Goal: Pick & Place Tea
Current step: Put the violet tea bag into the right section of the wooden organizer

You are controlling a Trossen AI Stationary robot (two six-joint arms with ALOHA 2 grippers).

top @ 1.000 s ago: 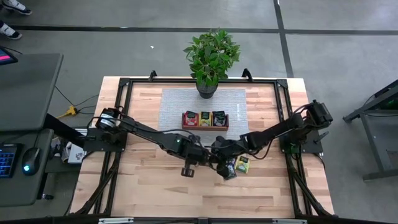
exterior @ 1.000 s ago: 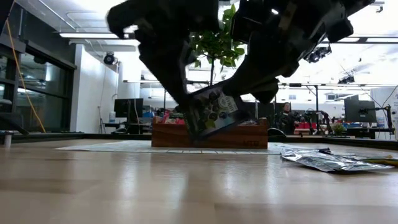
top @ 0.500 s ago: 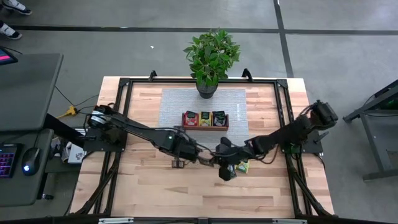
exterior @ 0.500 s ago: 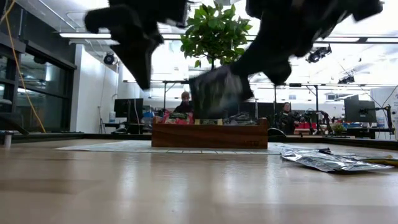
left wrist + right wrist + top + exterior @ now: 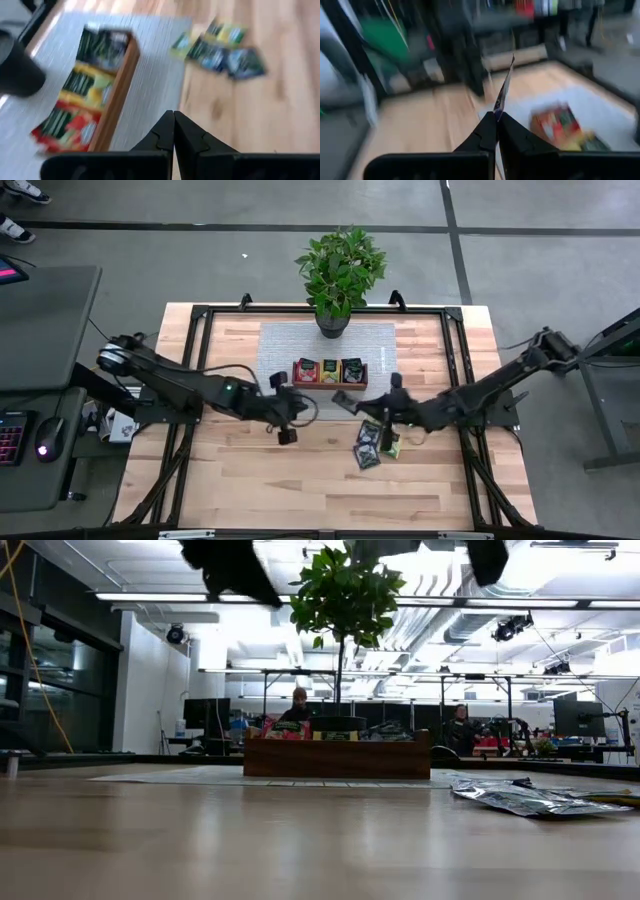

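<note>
Pinching a light, floppy, slippery tea sachet (image 5: 504, 85) by its thin edge with the right fingers (image 5: 482, 137) at 5 o'clock of the tray (image 5: 330, 386), left fingers (image 5: 160, 137) clenched empty at 7 o'clock.

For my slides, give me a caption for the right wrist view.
Right gripper, fingers shut on a tea sachet, in front of the wooden tray.

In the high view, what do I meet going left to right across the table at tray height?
Left end effector, empty → wooden tray → dark sachet held by the right end effector → loose sachets, lying slightly nearer than the rest.
</note>
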